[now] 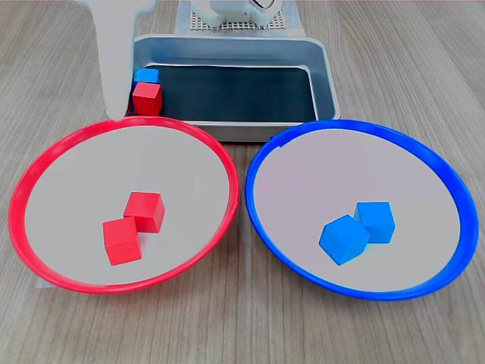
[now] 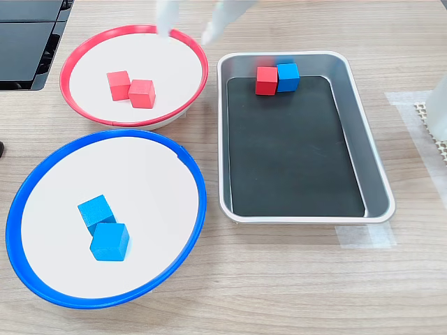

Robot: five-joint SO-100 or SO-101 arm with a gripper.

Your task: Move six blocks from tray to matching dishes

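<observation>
Pale wood-grain laminate covers the bench [image 1: 227, 334] in both exterior views, with a strip of clear tape [image 2: 363, 236] stuck down by the tray's corner in the second exterior view and a dark flat object [image 2: 24, 42] lying at the second exterior view's upper left edge.

Nearest the camera in the first exterior view sit the two dishes side by side, rims almost touching. The blue-rimmed dish [image 1: 447, 178] holds two blue blocks [image 1: 356, 230] touching each other. The red-rimmed dish [image 1: 23, 189] holds two red blocks [image 1: 133, 229], also touching, lying below and just forward of the tool.

The tool [image 2: 187, 28] hangs blurred over the far rim of the red-rimmed dish, its two pale fingers [image 2: 166, 17] spread apart with nothing between them; in the first exterior view only one white finger shows.

Beyond the dishes stands the tray [image 1: 322, 64], beside the tool. One red block [image 1: 147, 98] and one blue block [image 1: 146, 76] rest touching in its corner closest to the tool, on the black floor. Behind the tray, a white perforated mat [image 1: 250, 25] lies under the arm's base.
</observation>
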